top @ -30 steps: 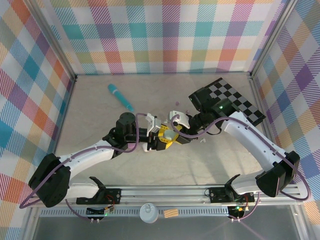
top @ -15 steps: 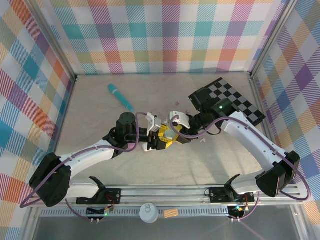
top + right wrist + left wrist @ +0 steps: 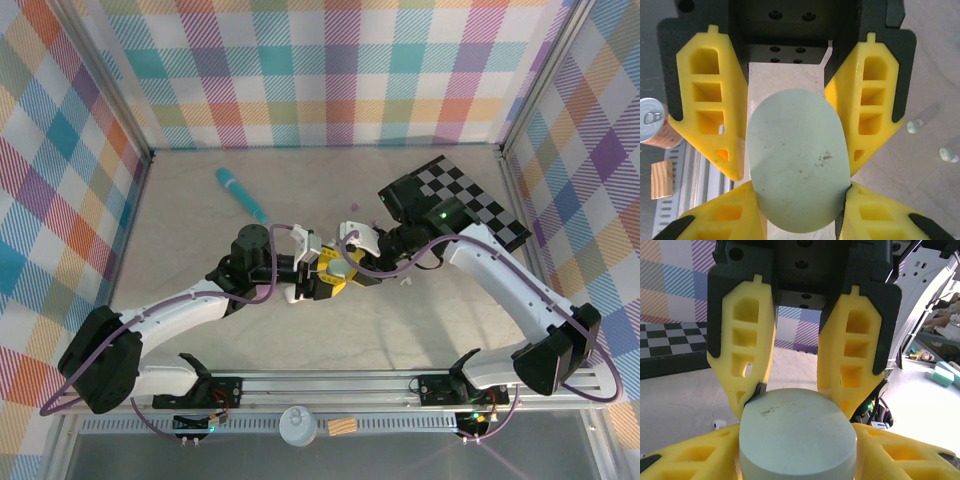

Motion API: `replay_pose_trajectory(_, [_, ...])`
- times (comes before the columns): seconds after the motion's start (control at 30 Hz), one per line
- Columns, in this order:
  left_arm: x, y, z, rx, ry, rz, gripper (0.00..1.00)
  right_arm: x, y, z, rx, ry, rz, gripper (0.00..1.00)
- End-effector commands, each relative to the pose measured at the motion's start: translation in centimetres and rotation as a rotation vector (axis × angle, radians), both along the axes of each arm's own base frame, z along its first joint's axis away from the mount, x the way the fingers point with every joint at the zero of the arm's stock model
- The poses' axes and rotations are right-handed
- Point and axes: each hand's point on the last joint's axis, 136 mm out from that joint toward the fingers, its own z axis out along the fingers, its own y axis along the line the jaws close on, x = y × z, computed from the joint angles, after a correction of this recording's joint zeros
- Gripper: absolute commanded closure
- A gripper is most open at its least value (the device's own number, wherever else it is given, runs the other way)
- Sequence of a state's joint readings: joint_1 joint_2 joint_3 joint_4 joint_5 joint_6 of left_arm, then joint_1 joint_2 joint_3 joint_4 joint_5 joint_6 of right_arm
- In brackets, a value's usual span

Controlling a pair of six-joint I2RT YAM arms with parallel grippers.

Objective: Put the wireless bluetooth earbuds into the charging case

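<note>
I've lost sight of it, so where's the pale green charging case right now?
The pale green charging case is near the centre of the top view, between the left hand on its left and the right hand on its right, clamped only by the right hand.

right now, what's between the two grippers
The case. The left gripper and right gripper face each other and only the right one clamps it. Both wrist views show it, pale green, close up.
</note>
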State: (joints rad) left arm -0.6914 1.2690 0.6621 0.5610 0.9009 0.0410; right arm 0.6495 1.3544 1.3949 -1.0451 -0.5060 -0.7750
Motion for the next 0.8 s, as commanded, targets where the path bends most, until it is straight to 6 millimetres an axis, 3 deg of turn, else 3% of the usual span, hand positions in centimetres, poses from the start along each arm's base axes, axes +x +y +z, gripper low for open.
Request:
replay_pose_trajectory(0.0, [-0.6,-0.2,0.9,-0.033,-0.037,-0.042,0.46,-0.5,0.2,1.0,0.049,-0.024,0.024,0.8])
replay_pose_trajectory(0.77, [-0.1,0.0,1.9,-0.079,-0.054,-0.017,0.58,0.0,0.2,0.8,0.042,-0.035,0.001,0.8])
